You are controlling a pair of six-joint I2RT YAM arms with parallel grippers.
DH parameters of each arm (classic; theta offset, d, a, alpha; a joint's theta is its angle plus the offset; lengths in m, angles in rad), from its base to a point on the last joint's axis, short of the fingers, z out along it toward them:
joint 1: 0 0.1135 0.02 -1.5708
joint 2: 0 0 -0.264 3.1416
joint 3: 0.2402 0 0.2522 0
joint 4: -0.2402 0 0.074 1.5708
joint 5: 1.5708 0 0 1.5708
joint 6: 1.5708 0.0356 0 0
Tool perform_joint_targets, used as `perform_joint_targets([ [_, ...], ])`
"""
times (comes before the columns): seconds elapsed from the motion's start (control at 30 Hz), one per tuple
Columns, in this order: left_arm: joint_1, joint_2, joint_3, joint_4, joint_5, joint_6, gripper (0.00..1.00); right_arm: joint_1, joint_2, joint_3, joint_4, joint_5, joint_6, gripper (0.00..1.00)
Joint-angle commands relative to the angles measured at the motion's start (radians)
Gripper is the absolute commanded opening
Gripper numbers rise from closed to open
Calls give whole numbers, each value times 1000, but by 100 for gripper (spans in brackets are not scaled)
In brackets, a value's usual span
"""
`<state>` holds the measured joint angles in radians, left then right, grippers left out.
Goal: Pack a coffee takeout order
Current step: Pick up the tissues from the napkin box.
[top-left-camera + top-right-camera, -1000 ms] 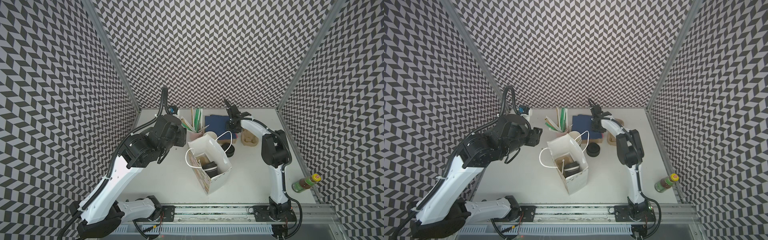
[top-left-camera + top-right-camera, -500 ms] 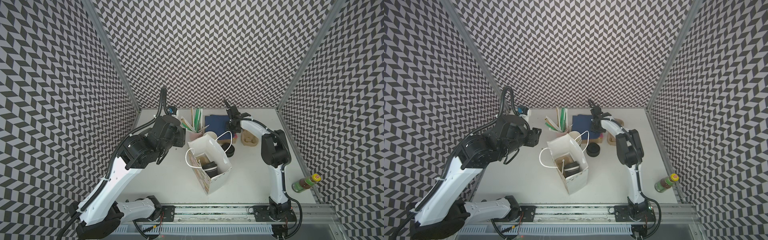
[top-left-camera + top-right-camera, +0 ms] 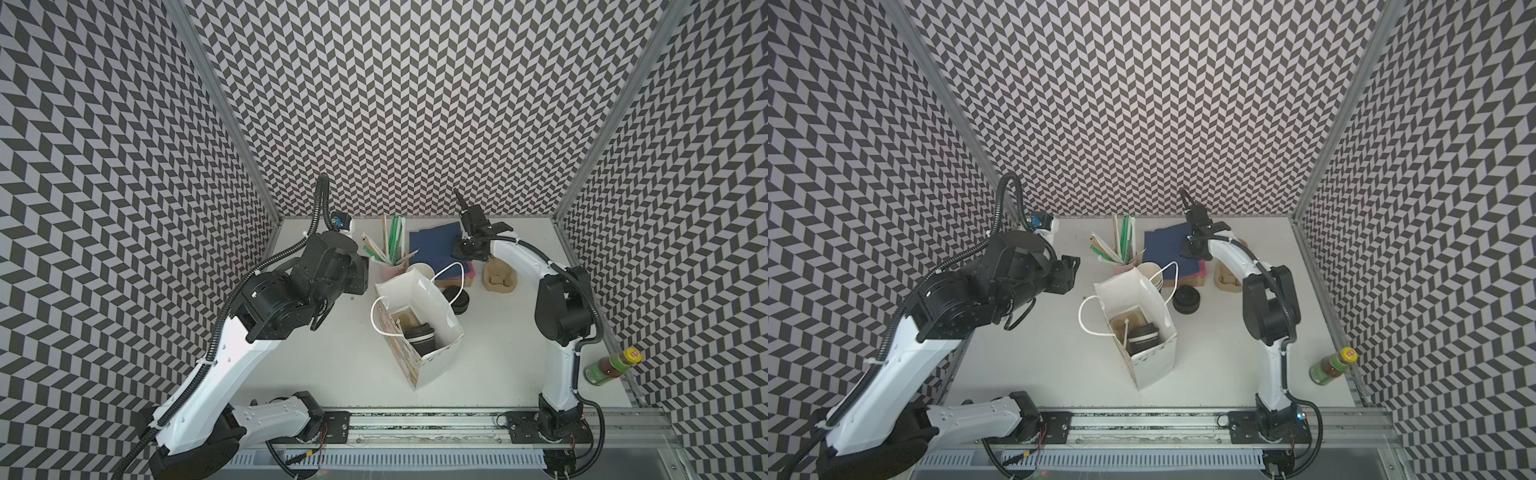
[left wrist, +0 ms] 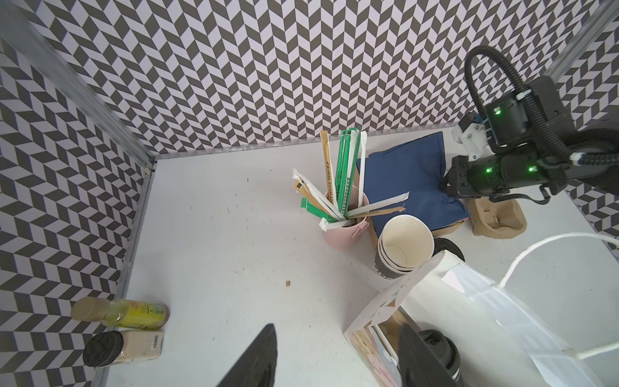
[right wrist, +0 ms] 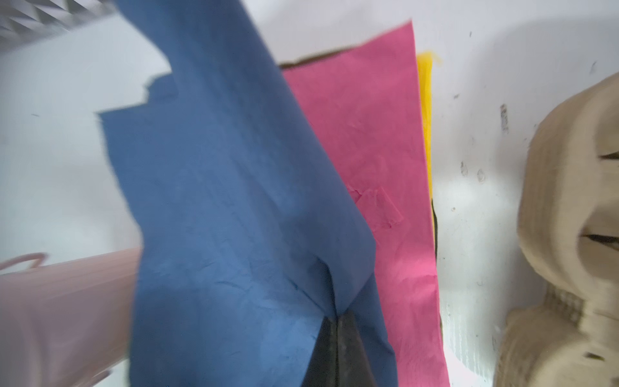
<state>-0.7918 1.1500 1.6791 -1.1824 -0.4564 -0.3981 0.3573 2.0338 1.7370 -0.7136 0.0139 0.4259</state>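
A white paper bag (image 3: 436,368) (image 3: 1154,365) stands open mid-table. Inside it are the dark cup with a black lid (image 3: 419,338) (image 3: 1142,336) and a tan carrier (image 3: 405,322) (image 3: 1127,318). At the back lies the navy napkin (image 3: 432,245) (image 3: 1165,245) (image 4: 408,181). My right gripper (image 3: 457,252) (image 5: 336,315) is shut on a pinched fold of that napkin (image 5: 234,201), which rises off the pile. My left gripper (image 3: 1069,270) (image 4: 336,335) hovers open left of the bag and holds nothing. In its wrist view one finger overlaps the bag's mouth.
Under the navy sheet lie a pink napkin (image 5: 368,134) and a yellow one. Nearby stand a pink cup of straws (image 3: 390,270), stacked lidless cups (image 4: 405,244), black lids (image 3: 457,299) and spare carriers (image 3: 498,280). A bottle (image 3: 611,365) stands at the right edge, and two bottles (image 4: 134,313) stand at the left wall.
My right gripper's jaws have closed on the navy napkin's edge. The left arm has hardly moved.
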Motion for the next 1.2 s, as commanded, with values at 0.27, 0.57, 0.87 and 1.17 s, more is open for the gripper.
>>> perform_joint_targets([
  [0.27,-6,-15,5,-3,-20,1,58,-15,-127,-36,59,-74,4,0],
  [0.57,-5,-19,-2,10,-10,1,58,-49,-182,-40,91,-146,15,0],
  [0.87,-7,-14,-4,10,-10,1,58,-49,-147,-154,124,-202,26,0],
  [1.17,-7,-12,-20,18,-5,1,58,-49,-138,-175,98,-73,-2,58],
])
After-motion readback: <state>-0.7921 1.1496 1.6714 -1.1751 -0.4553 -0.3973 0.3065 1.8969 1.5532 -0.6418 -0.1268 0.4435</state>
